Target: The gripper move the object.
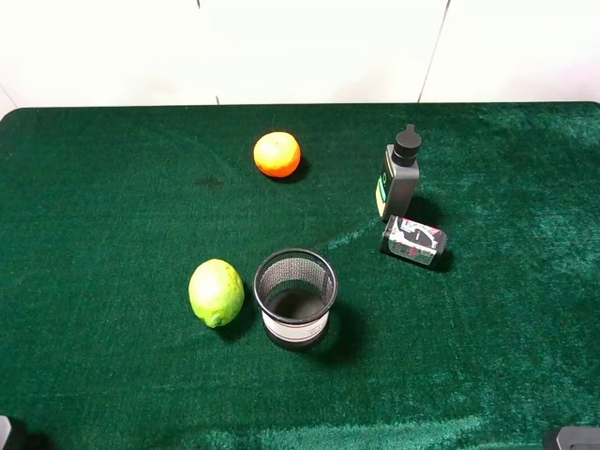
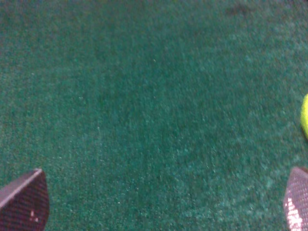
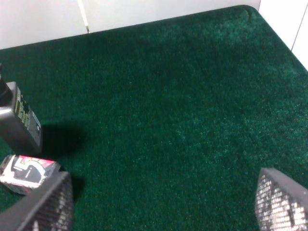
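Both hands hover low over bare green desk [image 1: 112, 187], fingers spread wide, holding nothing: left hand [image 2: 159, 204], right hand [image 3: 163, 202]. Mesh pen cup [image 1: 295, 298] upright, just beside lime [image 1: 217, 292].

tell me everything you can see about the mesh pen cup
The pen cup is a round, open-topped cylinder of black wire mesh with a solid black rim and a white band around its lower part. It looks like metal. It stands upright on the green cloth near the front middle, and nothing shows inside it. A lime lies close on its left, with a small gap visible, so they do not touch. No hand is near it; it appears only in the high view.
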`<state>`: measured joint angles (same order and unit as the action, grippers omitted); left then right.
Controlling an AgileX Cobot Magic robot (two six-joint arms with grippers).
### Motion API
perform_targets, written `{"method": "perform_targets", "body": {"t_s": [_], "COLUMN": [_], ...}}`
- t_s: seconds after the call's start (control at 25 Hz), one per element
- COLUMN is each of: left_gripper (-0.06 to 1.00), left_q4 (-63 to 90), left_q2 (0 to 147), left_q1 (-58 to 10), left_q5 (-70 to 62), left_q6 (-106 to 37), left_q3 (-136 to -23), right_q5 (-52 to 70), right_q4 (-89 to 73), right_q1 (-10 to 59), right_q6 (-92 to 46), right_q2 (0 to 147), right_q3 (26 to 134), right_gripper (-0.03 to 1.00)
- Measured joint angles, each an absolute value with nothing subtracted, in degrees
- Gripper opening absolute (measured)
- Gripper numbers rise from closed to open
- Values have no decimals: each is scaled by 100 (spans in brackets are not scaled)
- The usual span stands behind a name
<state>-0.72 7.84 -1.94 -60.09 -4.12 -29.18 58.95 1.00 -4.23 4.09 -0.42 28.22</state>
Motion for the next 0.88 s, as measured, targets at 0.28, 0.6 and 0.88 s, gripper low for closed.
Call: {"method": "perform_targets", "body": {"t_s": [0.28, 0.6, 0.88], "left_gripper": [99, 99, 99], "left_q4": [-57, -63, -72], "left_q2": [267, -40, -44], "left_q1": [-19, -19, -19], "left_q5": [-6014, -6020, -6020], "left_q6": [-412, -429, -429], "left_q3": [-2890, -2890, -2890], "right_q5": [5895, 5895, 5895], "right_q4": [100, 100, 100], "right_q1": [-423, -423, -423], "right_q6": [409, 409, 409], "right_q2": [-42, -42, -42], "right_q3": [2822, 2822, 2822], "right_gripper": [57, 57, 57]}}
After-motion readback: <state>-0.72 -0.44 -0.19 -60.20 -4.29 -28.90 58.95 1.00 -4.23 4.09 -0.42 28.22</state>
